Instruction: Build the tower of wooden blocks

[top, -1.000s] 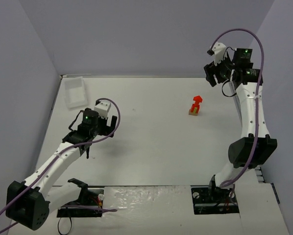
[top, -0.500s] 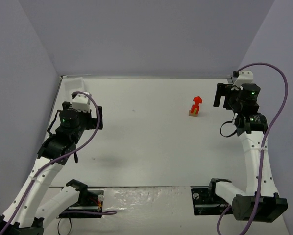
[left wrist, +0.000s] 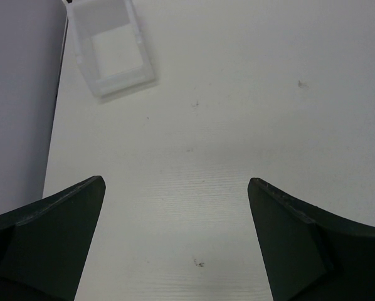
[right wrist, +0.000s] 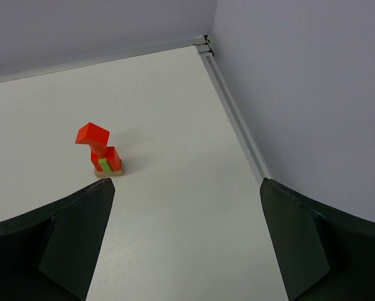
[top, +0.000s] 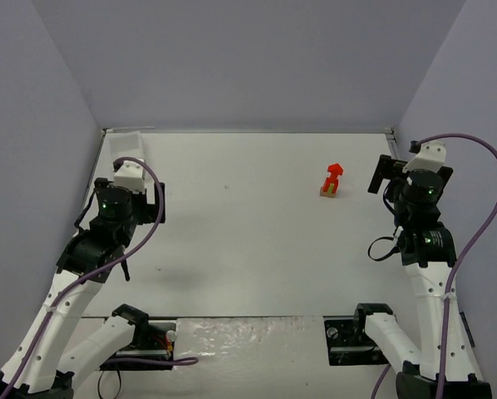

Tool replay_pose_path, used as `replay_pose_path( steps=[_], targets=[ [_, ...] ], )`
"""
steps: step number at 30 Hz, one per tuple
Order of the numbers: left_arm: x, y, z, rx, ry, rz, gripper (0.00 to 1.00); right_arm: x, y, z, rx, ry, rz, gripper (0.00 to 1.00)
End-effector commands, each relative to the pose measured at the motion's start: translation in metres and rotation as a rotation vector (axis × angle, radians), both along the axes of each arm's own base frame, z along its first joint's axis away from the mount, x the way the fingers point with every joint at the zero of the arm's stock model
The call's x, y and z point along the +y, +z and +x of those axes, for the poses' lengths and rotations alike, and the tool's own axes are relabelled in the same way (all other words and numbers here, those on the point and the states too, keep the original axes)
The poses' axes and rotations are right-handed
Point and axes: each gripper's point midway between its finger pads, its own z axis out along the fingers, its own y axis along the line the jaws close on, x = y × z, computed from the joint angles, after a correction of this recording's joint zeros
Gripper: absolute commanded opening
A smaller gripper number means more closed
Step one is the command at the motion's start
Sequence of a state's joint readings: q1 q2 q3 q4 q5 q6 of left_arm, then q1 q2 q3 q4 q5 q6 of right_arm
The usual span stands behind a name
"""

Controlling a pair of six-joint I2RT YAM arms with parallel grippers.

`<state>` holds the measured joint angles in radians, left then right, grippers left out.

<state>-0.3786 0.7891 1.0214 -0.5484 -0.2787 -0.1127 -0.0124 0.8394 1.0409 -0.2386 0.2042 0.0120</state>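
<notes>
The wood block tower (top: 332, 179) stands on the table at the back right: red-orange blocks and a pale yellow-green stick on a tan base, topped by a tilted red block. It also shows in the right wrist view (right wrist: 100, 152), ahead and left of my right gripper (right wrist: 187, 183). That gripper is open, empty and well clear of the tower. In the top view the right gripper (top: 402, 173) hangs to the tower's right. My left gripper (top: 130, 198) is at the far left, open and empty (left wrist: 176, 182), over bare table.
A clear white plastic tray (left wrist: 121, 78) lies at the back left corner, ahead of the left gripper; it is partly hidden by the arm in the top view (top: 124, 143). Grey walls close the table on three sides. A rail (right wrist: 237, 119) runs along the right edge.
The right arm pulled back. The left gripper moved left, toward the left wall. The right gripper moved away from the back right corner, toward the front. The tower has not moved.
</notes>
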Motion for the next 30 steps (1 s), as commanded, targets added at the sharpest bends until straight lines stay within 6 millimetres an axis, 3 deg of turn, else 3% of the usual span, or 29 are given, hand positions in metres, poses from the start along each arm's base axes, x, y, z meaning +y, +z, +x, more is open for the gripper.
replay_pose_path(
  steps=[1,30],
  targets=[
    [-0.003,0.025,0.008,-0.066,0.02,-0.05,0.97,-0.018,0.037,0.001,-0.133,-0.119,-0.012,1.0],
    [-0.011,0.02,0.012,-0.093,0.012,-0.111,0.97,-0.005,0.052,0.006,-0.169,-0.086,-0.005,1.0]
  ],
)
